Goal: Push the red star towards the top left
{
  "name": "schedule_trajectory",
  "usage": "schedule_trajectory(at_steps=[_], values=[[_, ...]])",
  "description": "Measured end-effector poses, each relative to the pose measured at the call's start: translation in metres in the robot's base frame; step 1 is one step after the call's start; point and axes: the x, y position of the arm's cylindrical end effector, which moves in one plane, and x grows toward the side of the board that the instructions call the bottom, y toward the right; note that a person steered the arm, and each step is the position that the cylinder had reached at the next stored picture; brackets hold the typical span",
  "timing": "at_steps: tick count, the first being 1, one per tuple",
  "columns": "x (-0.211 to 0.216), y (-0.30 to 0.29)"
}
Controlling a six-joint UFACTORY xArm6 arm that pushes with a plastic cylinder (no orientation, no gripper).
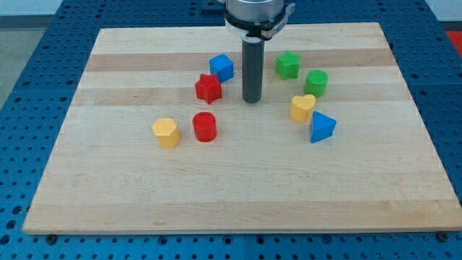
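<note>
The tool is a straight dark rod with no jaws to open or close; it grips nothing. Its tip rests on the wooden desk, near the red star on that block's right in the view, with a clear gap between them. The red star sits left of the desk's middle, toward the view's top, just below and left of the blue cube, the two close together. Farther down lie the red cylinder and, to its left, the yellow hexagonal block. To the tip's right stand the green star, the green cylinder, the yellow heart and the blue triangular block. No containers appear on the desk.
</note>
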Motion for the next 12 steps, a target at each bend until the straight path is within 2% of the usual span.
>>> schedule_trajectory(at_steps=[4, 7, 9, 12], values=[[-0.002, -0.072], [-0.053, -0.09], [-0.058, -0.152], [-0.066, -0.209]])
